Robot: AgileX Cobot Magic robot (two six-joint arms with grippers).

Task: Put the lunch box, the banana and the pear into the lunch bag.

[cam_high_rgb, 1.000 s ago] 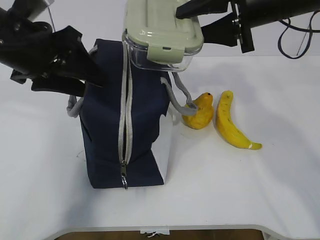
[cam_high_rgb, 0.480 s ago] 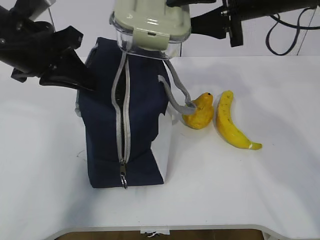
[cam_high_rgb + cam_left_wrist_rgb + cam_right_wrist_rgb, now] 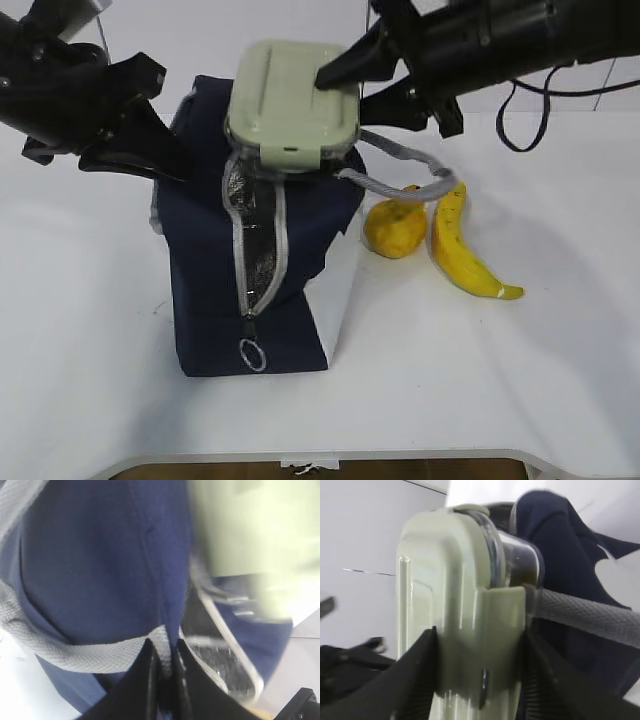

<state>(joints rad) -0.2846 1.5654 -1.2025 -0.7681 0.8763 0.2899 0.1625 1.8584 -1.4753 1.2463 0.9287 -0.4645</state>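
Note:
The navy lunch bag (image 3: 210,260) stands at centre left, its zipper parted so the silver lining (image 3: 260,255) shows. My right gripper (image 3: 350,85) is shut on the lunch box (image 3: 292,105), green lid up, and holds it in the bag's top opening. In the right wrist view the lunch box (image 3: 460,615) sits between the fingers (image 3: 415,680). My left gripper (image 3: 164,672) is shut on the bag's grey rope handle (image 3: 90,655) at the bag's left side (image 3: 155,160). The pear (image 3: 395,228) and the banana (image 3: 462,245) lie on the table right of the bag.
The white table (image 3: 520,370) has open surface in front of and right of the bag. The zipper's ring pull (image 3: 252,354) hangs low on the bag's front. A second grey rope handle (image 3: 405,185) loops toward the pear.
The right gripper has lowered the lunch box from above the bag into its top opening. The zipper has spread wider, showing the lining. The left gripper holds its place on the handle.

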